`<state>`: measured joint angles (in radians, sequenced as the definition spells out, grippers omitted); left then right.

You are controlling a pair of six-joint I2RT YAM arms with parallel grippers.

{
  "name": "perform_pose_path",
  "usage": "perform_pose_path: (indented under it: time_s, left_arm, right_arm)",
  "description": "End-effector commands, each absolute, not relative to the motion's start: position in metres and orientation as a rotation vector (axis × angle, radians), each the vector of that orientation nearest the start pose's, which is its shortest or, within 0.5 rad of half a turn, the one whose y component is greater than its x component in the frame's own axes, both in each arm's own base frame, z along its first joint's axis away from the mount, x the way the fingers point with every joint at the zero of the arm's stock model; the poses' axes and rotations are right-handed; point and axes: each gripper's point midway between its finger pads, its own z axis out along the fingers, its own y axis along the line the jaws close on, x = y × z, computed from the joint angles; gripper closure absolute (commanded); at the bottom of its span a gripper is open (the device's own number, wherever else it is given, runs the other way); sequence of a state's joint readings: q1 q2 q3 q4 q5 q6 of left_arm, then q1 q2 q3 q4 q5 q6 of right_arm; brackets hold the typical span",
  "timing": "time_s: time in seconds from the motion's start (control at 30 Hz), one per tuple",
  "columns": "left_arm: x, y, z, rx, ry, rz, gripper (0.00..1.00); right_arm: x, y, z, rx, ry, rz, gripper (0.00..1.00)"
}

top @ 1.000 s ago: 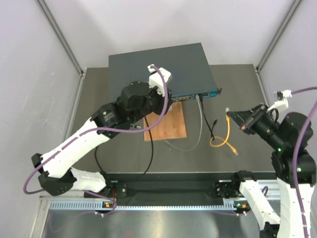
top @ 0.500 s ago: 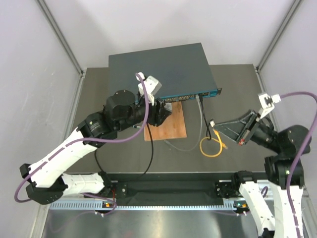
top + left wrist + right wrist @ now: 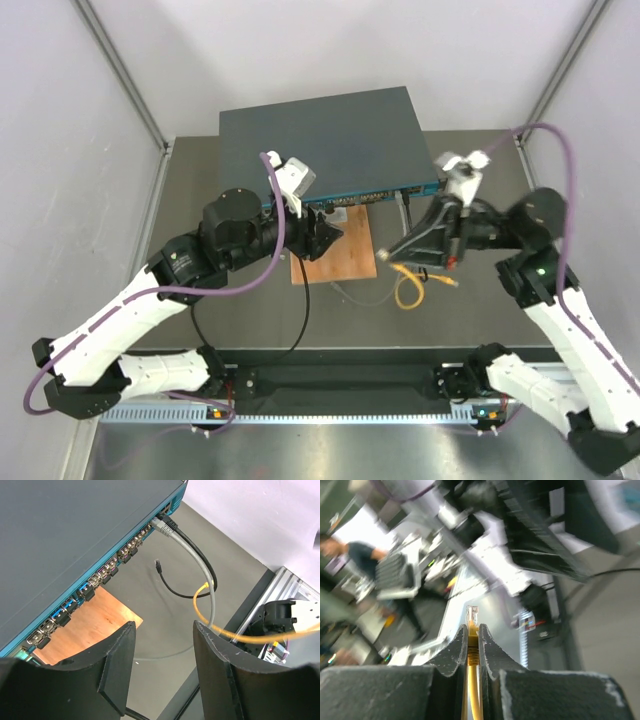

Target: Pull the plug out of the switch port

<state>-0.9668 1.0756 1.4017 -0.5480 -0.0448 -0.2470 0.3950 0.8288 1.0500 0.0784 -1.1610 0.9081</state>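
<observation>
My right pincer (image 3: 473,632) is clenched on the yellow cable (image 3: 195,605), its plug (image 3: 472,614) clear of the switch (image 3: 330,140) at the table's (image 3: 480,310) far side. The left pincer (image 3: 164,627) is released. I'd lay the cable down gently, away from the seated grey plug (image 3: 162,526).

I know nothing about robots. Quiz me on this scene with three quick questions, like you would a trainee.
1. True or false: the left gripper is shut on a cable.
2. Which cable is pinched in the right gripper? A grey, B yellow, C black.
3. Fill in: the grey cable is plugged into the ____.

Key: 1 false, its jaws stand open. 2 B, the yellow cable. 3 switch.
</observation>
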Motion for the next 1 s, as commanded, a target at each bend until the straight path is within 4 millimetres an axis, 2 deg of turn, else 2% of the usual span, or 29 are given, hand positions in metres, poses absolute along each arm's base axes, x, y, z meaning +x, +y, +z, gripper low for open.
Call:
perform_pose_path:
  time_s: [0.0, 0.03, 0.1, 0.13, 0.2, 0.23, 0.27, 0.37, 0.4, 0.43, 0.47, 0.53, 0.63, 0.67, 0.7, 0.73, 0.8, 0.83, 0.87, 0.97]
  left_arm:
    - [0.193, -0.284, 0.404, 0.592, 1.705, -0.856, 0.45]
    - [0.193, -0.284, 0.404, 0.592, 1.706, -0.851, 0.45]
    - [0.194, -0.282, 0.402, 0.589, 1.711, -0.839, 0.45]
    - [0.194, -0.28, 0.403, 0.592, 1.708, -0.83, 0.45]
    - [0.195, -0.276, 0.403, 0.585, 1.713, -0.81, 0.45]
    - [0.196, -0.274, 0.403, 0.586, 1.713, -0.8, 0.45]
    - [0.196, -0.272, 0.406, 0.583, 1.707, -0.793, 0.44]
    - [0.195, -0.266, 0.41, 0.568, 1.699, -0.787, 0.44]
    - [0.195, -0.265, 0.411, 0.563, 1.696, -0.784, 0.44]
    - [0.194, -0.262, 0.414, 0.556, 1.689, -0.787, 0.44]
    - [0.193, -0.261, 0.413, 0.555, 1.692, -0.785, 0.44]
    - [0.192, -0.259, 0.415, 0.548, 1.689, -0.785, 0.44]
    - [0.191, -0.256, 0.416, 0.543, 1.692, -0.78, 0.43]
    - [0.191, -0.255, 0.415, 0.541, 1.695, -0.776, 0.43]
    - [0.191, -0.254, 0.415, 0.539, 1.695, -0.773, 0.43]
    - [0.191, -0.252, 0.415, 0.537, 1.694, -0.773, 0.43]
    - [0.191, -0.251, 0.415, 0.532, 1.694, -0.773, 0.43]
    - [0.192, -0.252, 0.414, 0.53, 1.694, -0.772, 0.43]
    - [0.192, -0.253, 0.415, 0.532, 1.69, -0.774, 0.43]
    - [0.193, -0.253, 0.414, 0.526, 1.696, -0.769, 0.43]
  right_arm:
    - [0.075, 0.253, 0.454, -1.004, 1.376, 1.689, 1.0]
    - [0.06, 0.263, 0.454, -1.055, 1.373, 1.734, 1.0]
    - [0.046, 0.269, 0.464, -1.072, 1.327, 1.771, 1.0]
    - [0.027, 0.273, 0.468, -1.115, 1.29, 1.824, 1.0]
    - [0.005, 0.277, 0.476, -1.167, 1.207, 1.893, 1.0]
    - [-0.016, 0.28, 0.471, -1.231, 1.181, 1.964, 1.0]
    - [-0.029, 0.28, 0.479, -1.262, 1.094, 2.015, 1.0]
    - [-0.06, 0.287, 0.472, -1.389, 1.03, 2.149, 1.0]
    - [-0.074, 0.296, 0.465, -1.443, 1.045, 2.201, 1.0]
    - [-0.08, 0.297, 0.468, -1.467, 1.033, 2.215, 1.0]
    - [-0.086, 0.305, 0.46, -1.506, 1.047, 2.212, 1.0]
    - [-0.104, 0.305, 0.457, -1.57, 1.01, 2.239, 1.0]
    - [-0.113, 0.312, 0.441, -1.593, 1.066, 2.264, 1.0]
    - [-0.11, 0.317, 0.434, -1.579, 1.095, 2.228, 1.0]
    - [-0.104, 0.319, 0.412, -1.571, 1.285, 2.165, 1.0]
    - [-0.088, 0.333, 0.403, -1.48, 1.338, 2.034, 1.0]
    - [-0.08, 0.331, 0.389, -1.453, 1.417, 1.962, 1.0]
    - [-0.069, 0.336, 0.379, -1.392, 1.489, 1.885, 1.0]
    - [-0.065, 0.335, 0.376, -1.363, 1.515, 1.853, 1.0]
    - [-0.055, 0.329, 0.394, -1.228, 1.464, 1.816, 1.0]
